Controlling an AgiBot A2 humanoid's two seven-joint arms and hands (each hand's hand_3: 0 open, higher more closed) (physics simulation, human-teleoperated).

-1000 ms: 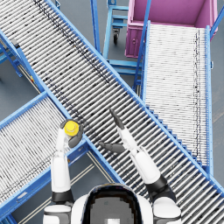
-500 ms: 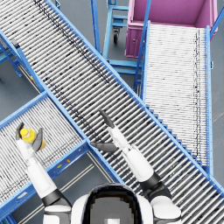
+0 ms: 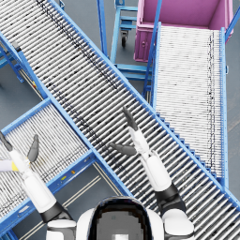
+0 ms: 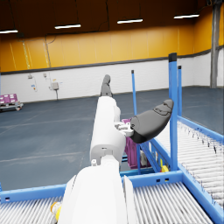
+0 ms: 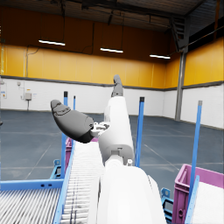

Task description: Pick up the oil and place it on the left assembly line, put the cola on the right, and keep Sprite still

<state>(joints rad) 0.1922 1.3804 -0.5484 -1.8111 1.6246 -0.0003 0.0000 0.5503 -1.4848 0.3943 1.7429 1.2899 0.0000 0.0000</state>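
Left hand (image 3: 19,157): empty, its dark fingers spread wide apart, raised over the left assembly line (image 3: 56,136) near the picture's left edge.
Right hand (image 3: 133,138): also empty, fingers fanned apart, one pointing along the rollers and the thumb out to the side, held above the middle conveyor (image 3: 70,61).
Middle conveyor: the long blue-framed roller bed running slantwise from upper left to lower right, between the two shorter lines.
Right assembly line (image 3: 187,84): a straight blue-framed roller bed on the right; its far end meets the pink bin (image 3: 187,9).
Left assembly line: a shorter roller bed at the lower left, butting against the middle conveyor's edge.
Pink bin: open-topped, at the top right of the head view.
Oil (image 3: 4,165): only a pale yellow sliver shows at the left edge, just beside the left hand and outside its fingers. It seems to lie on the left line's rollers. The left wrist view shows a yellow bit of it low on those rollers.
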